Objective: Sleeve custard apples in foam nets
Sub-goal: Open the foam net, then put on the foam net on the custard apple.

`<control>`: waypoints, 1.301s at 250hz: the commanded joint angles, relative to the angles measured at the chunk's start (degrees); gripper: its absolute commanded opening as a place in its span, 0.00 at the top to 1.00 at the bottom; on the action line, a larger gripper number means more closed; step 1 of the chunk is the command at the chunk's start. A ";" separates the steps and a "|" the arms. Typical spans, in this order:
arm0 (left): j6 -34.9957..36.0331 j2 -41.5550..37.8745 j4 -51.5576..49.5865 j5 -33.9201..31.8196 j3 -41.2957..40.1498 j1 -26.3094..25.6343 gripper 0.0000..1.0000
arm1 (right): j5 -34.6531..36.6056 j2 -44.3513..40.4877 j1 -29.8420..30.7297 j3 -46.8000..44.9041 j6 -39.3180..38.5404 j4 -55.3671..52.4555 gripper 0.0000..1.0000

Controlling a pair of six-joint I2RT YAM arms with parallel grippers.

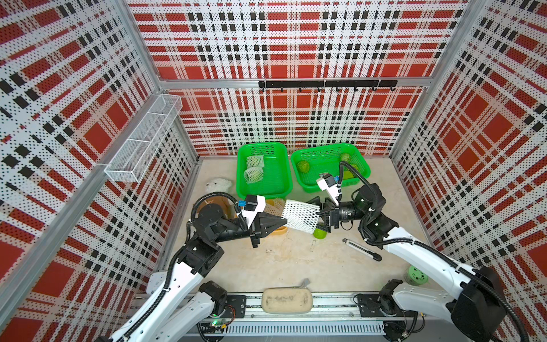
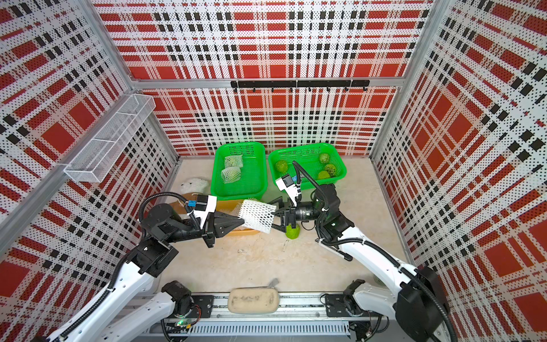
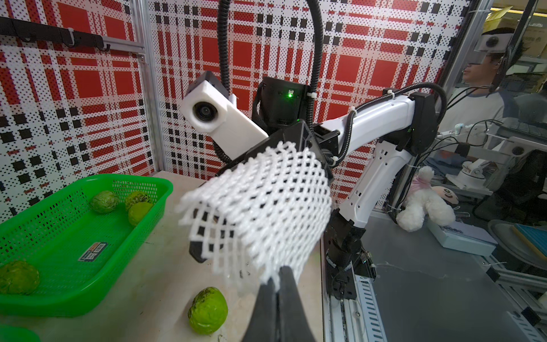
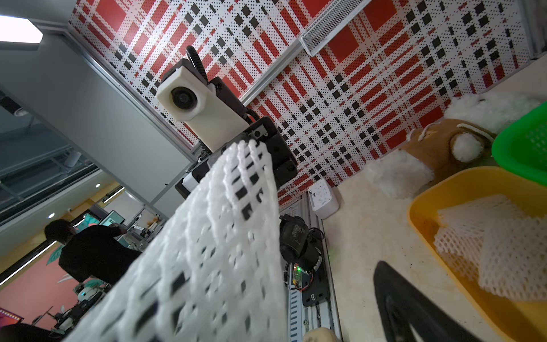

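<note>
- The foam net (image 1: 299,216) hangs in the air, strung sideways between the two tools.
- The left tool (image 1: 282,220) is clenched on one end, anchoring it.
- The right tool (image 1: 316,215) stands spread wide at the other end, seemingly inside the mouth to stretch it, though I can't be sure.
- One bare custard apple (image 1: 319,234) lies on the surface (image 1: 296,260) just under the right tool, handy for sleeving.
- Behind that tool, a green basket (image 1: 325,146) keeps more fruit.

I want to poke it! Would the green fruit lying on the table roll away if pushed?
Probably a wobbly roll: the custard apple looks roundish but lumpy, and lies loose on the flat table. Likely firm, not squishy, since it keeps its shape. Its dull, uneven skin probably isn't slippery.
</note>
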 commanded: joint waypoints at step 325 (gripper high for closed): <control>16.90 53.93 -39.77 -44.49 36.87 -25.74 1.00 | 51.47 -13.08 -10.11 -15.03 -25.42 -44.95 0.00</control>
